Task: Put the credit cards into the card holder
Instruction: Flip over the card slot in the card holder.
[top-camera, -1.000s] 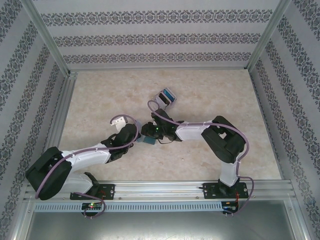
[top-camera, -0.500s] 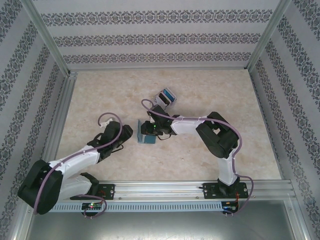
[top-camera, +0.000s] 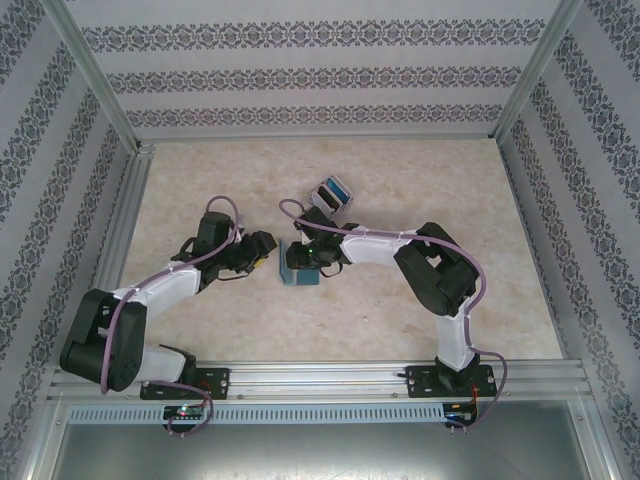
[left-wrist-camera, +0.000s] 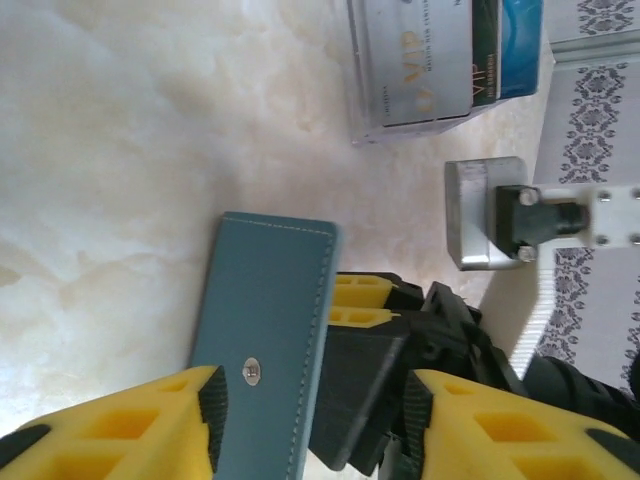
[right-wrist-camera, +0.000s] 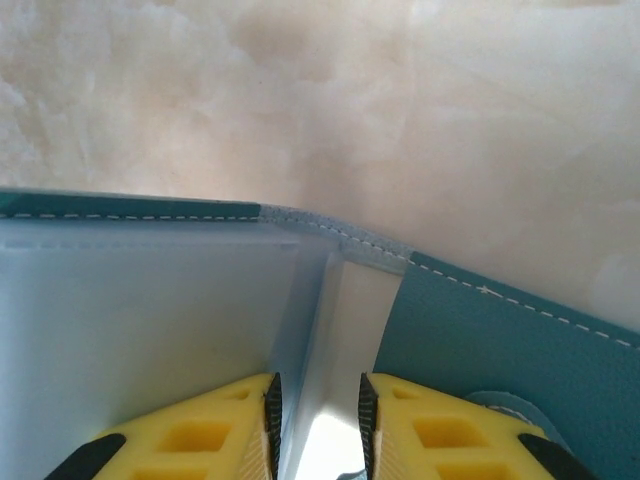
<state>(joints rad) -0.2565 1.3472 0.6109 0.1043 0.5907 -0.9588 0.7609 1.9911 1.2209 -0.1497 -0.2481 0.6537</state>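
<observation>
1. Top external view: the small, soft, teal-blue folding card holder (top-camera: 300, 277) sits near the middle of the pale marbled tabletop (top-camera: 420, 180), between the two arms. The right gripper (top-camera: 297, 263) is at the holder's top, touching it. The left gripper (top-camera: 262, 252) is just beside the holder's left edge, with a thin strip of tabletop showing between them. The thin rectangular plastic credit cards (top-camera: 338, 188) stand in a clear plastic box (top-camera: 322, 197), a little beyond the holder and apart from it.

2. Left wrist view: the left gripper (left-wrist-camera: 315, 405) has its jaws wide apart, with nothing clamped. The card holder (left-wrist-camera: 265, 320) stands on edge ahead of them, its outer face with a small metal snap (left-wrist-camera: 252, 372) turned to the camera. Its near end sits between the yellow pads, closer to the left one, and I cannot tell whether it touches. The right gripper (left-wrist-camera: 355, 305) presses against the holder's right edge from behind. Further off, the clear box (left-wrist-camera: 365, 125) holds a silver card, a black one and a blue one (left-wrist-camera: 420, 70), side by side.

3. Right wrist view: the right gripper (right-wrist-camera: 318, 420) has its jaws part open inside the open card holder (right-wrist-camera: 500, 340), with nothing clamped. Pale lining spreads to the left and teal material with white stitching to the right. The marbled tabletop lies beyond.
</observation>
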